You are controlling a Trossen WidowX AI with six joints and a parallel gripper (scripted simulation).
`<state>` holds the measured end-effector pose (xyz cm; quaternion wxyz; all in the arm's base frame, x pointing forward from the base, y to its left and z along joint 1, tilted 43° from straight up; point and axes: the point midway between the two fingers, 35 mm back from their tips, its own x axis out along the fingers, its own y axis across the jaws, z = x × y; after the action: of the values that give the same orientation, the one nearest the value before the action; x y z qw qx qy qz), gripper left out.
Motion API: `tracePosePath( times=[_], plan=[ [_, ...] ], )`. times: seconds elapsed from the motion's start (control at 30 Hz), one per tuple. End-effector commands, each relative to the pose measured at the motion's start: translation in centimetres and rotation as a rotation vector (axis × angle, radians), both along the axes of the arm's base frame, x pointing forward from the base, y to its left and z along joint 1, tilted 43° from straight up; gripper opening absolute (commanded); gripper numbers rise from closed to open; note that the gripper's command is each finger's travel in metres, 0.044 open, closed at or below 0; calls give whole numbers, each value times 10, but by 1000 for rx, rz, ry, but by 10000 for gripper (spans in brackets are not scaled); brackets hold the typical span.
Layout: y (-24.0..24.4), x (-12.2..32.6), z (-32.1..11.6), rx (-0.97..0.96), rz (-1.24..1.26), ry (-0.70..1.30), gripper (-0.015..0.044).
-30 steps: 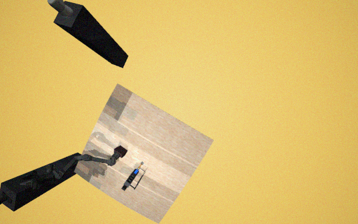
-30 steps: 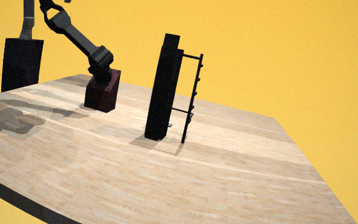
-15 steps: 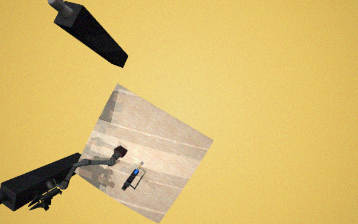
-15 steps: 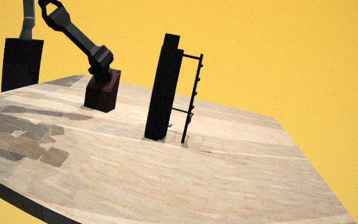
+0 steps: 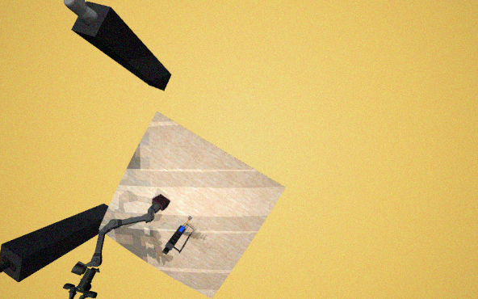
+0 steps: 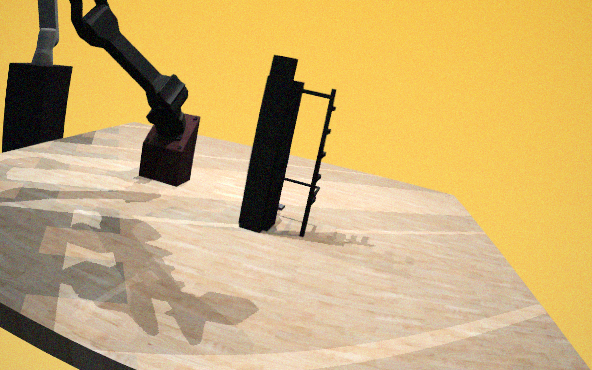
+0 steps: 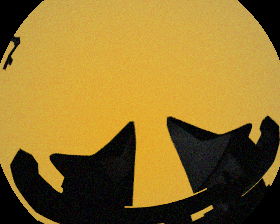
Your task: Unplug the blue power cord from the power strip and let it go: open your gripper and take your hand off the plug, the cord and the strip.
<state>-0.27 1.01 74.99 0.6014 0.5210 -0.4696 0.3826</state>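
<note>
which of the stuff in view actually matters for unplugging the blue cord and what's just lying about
For the job:
power strip, standing on end
blue plug, seated in the strip
cord, running alongside the strip
end effector, partly open, holding nothing, apart from the strip

Just there:
black box beyond the table
second black box near the arm
wooden table

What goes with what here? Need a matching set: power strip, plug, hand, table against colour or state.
Things:
1. power strip
2. plug
3. hand
4. table

Colour or state:
A. pale wood
B. blue
C. black, standing on end
D. nothing between its fingers, apart from the strip

Pairs: 1-C, 2-B, 3-D, 4-A
</note>
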Motion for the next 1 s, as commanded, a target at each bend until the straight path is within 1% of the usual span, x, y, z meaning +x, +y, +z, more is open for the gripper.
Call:
tracePosePath(
  times=[0.0,0.13,0.2,0.3,0.4,0.53,0.77,0.97],
  plan=[
    [-20,48,-8,32,-77,113,160],
    [-33,87,-18,46,-144,212,160],
    [-42,115,-27,49,-195,289,160],
    [-54,161,-47,41,-278,422,160],
    [-62,198,-66,21,-344,535,160],
    [-71,252,-103,-36,-445,717,160],
    [-76,339,-187,-227,-614,1060,160],
    [-63,394,-275,-521,-720,1341,160]
  ],
)
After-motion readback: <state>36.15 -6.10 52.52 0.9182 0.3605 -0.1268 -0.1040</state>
